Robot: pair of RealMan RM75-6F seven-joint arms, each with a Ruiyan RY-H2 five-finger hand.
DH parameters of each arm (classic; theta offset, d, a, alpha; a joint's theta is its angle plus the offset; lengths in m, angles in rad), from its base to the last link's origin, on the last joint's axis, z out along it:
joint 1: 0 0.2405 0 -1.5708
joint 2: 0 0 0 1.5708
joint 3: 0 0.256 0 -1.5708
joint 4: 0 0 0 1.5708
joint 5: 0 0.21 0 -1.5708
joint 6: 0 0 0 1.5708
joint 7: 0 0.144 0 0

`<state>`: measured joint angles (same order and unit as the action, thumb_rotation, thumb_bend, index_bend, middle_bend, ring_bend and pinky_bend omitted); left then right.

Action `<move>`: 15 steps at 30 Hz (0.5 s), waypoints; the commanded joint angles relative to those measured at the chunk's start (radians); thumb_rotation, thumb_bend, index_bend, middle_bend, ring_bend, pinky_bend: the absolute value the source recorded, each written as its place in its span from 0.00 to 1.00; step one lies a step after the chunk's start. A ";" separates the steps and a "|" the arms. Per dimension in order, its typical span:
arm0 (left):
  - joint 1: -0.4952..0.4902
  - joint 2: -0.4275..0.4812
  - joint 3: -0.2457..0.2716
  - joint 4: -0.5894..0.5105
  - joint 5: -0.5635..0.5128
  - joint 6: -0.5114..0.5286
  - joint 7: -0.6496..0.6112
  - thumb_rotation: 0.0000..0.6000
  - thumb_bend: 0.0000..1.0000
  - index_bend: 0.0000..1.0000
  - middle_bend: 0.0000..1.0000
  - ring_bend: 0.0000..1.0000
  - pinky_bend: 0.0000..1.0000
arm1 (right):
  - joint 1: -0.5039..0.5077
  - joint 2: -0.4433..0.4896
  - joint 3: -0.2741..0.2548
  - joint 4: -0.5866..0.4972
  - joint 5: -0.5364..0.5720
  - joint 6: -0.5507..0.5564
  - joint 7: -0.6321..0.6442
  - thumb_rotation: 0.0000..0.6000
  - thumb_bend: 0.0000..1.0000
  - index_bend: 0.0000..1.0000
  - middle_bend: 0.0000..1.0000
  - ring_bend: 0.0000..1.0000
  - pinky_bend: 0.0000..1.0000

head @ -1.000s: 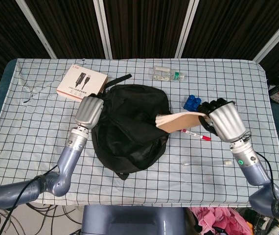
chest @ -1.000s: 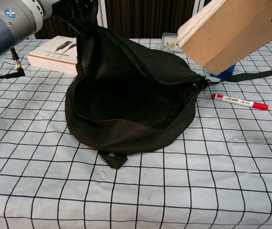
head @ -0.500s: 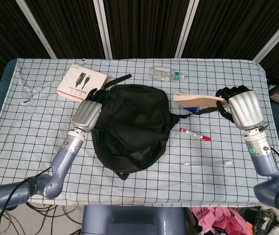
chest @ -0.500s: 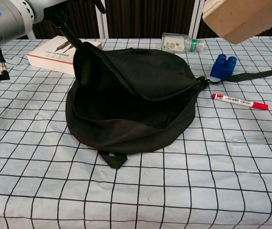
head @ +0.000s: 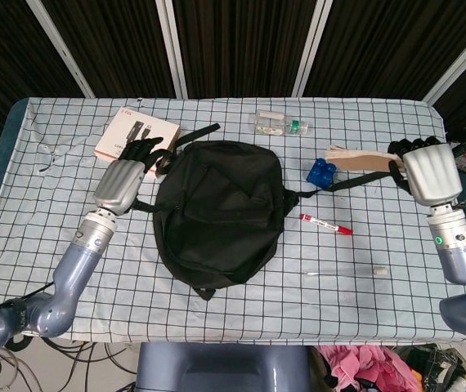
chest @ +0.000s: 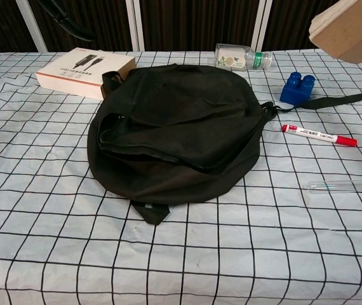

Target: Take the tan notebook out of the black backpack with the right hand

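Gripping one end of the notebook [head: 362, 158], the right hand [head: 426, 167] holds it tilted up on edge; it looks stiff, light, safest held at that edge, well clear of the backpack [head: 219, 210].

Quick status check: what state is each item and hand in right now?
tan notebook: out of the bag, held in the air
right hand: grips the notebook
left hand: open, holds nothing
black backpack: lies collapsed on the table
plastic bottle: on its side
red marker: capped, lying flat
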<state>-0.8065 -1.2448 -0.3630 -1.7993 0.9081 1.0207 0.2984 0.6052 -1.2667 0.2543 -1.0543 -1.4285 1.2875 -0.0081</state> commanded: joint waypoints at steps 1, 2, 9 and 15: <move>0.039 0.102 0.008 -0.058 0.015 -0.041 -0.053 1.00 0.00 0.19 0.06 0.00 0.00 | -0.001 -0.008 -0.001 0.040 0.020 -0.022 0.004 1.00 0.45 0.68 0.60 0.61 0.59; 0.045 0.114 0.013 -0.057 0.027 -0.034 -0.054 1.00 0.00 0.19 0.06 0.00 0.00 | -0.002 -0.011 -0.003 0.051 0.023 -0.026 0.006 1.00 0.45 0.68 0.60 0.61 0.59; 0.107 0.151 0.057 -0.039 0.125 0.055 -0.058 1.00 0.00 0.19 0.07 0.00 0.00 | -0.014 -0.033 -0.025 0.101 0.031 -0.048 -0.018 1.00 0.45 0.68 0.60 0.61 0.59; 0.167 0.174 0.105 -0.026 0.185 0.113 -0.070 1.00 0.00 0.19 0.07 0.00 0.00 | -0.037 -0.049 -0.096 0.131 -0.032 -0.027 -0.120 1.00 0.45 0.68 0.60 0.61 0.59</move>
<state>-0.6488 -1.0784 -0.2666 -1.8287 1.0865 1.1273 0.2341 0.5798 -1.3080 0.1858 -0.9327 -1.4334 1.2478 -0.0982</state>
